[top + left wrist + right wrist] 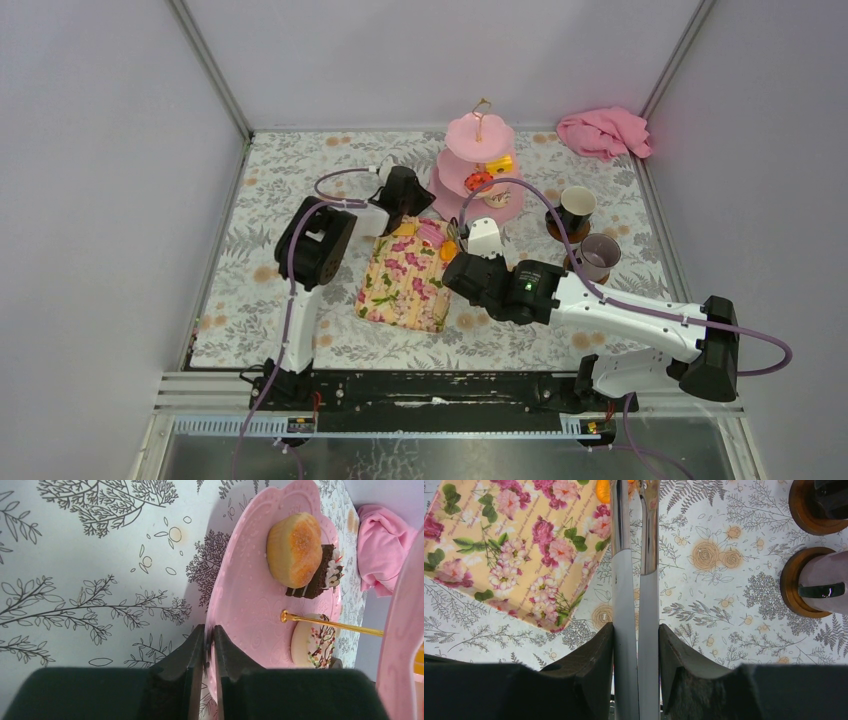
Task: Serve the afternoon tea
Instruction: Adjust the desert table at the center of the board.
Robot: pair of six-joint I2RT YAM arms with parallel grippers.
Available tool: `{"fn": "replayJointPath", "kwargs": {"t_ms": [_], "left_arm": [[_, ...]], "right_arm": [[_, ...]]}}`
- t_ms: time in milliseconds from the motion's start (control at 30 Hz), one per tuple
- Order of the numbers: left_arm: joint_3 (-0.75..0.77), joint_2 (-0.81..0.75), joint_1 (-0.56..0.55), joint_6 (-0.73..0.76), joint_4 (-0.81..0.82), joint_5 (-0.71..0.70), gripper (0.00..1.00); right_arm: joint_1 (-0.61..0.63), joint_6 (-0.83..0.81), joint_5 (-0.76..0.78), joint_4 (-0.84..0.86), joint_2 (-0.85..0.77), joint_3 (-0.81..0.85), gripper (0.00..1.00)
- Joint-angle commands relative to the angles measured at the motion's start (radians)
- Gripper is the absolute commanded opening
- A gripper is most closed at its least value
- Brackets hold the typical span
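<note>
The pink three-tier stand (480, 160) is at the back centre. My left gripper (412, 200) (209, 627) is shut on the rim of its bottom plate (250, 595). That plate holds an orange-yellow cake (295, 547), a chocolate cake (320, 575) and a white sprinkled cake (315, 640). A red cake (478, 181) and a yellow cake (500, 163) sit on the middle tier. My right gripper (462, 262) (636, 625) is shut on metal tongs (626, 580), whose tips reach an orange cake (603, 489) at the tray's corner. A black mug (577, 205) and a grey mug (600, 255) stand on brown coasters to the right.
The floral rectangular tray (405, 280) (514, 545) lies in the middle, with a pink cake (432, 232) at its far end. A pink cloth (604, 132) is bunched in the back right corner. Walls close in the floral-covered table on three sides.
</note>
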Motion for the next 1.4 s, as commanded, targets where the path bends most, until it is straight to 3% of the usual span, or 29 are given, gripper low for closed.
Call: {"fn": "replayJointPath", "kwargs": {"t_ms": [0,267,633,1367], "left_arm": [[0.012,0.023,-0.014,-0.006,-0.065,-0.039,0.21],[0.049,0.026,-0.011,0.076,-0.078,-0.021,0.38],[0.067,0.010,0.001,0.135,-0.103,-0.013,0.46],[0.065,-0.064,0.047,0.191,-0.140,-0.007,0.52]], "right_arm": [[0.012,0.018,0.016,0.035,-0.025,0.004,0.27],[0.012,0.015,0.008,0.034,-0.005,0.010,0.27],[0.012,-0.001,0.008,0.043,-0.014,0.000,0.27],[0.011,-0.062,-0.011,0.056,0.050,-0.003,0.28]]}}
